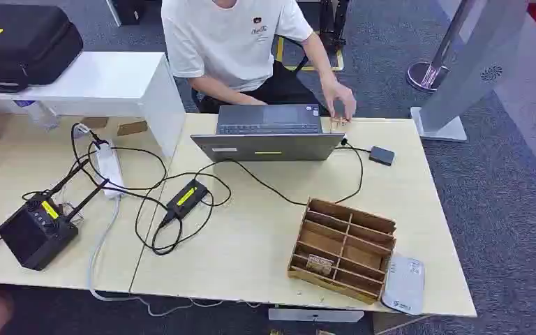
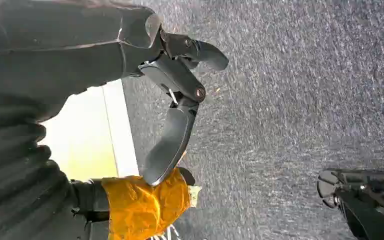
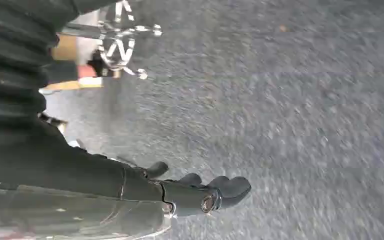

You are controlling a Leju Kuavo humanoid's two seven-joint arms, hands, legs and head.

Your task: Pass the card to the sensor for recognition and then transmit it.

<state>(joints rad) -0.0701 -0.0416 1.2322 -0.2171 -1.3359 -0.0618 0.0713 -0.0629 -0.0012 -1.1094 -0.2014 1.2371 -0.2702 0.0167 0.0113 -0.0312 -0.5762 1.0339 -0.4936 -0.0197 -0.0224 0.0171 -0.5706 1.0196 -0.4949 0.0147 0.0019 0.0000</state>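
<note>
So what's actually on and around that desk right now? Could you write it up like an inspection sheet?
Surface: pale wooden table.
Job's things: wooden divider box with one small item in a front compartment; grey pad beside it.
Clutter: open laptop, black antenna box, black case.
Hands: left hand and right hand hang over carpet, holding nothing.
Cables: black leads, white power strip.
Surroundings: a seated person at the laptop; grey carpet.
</note>
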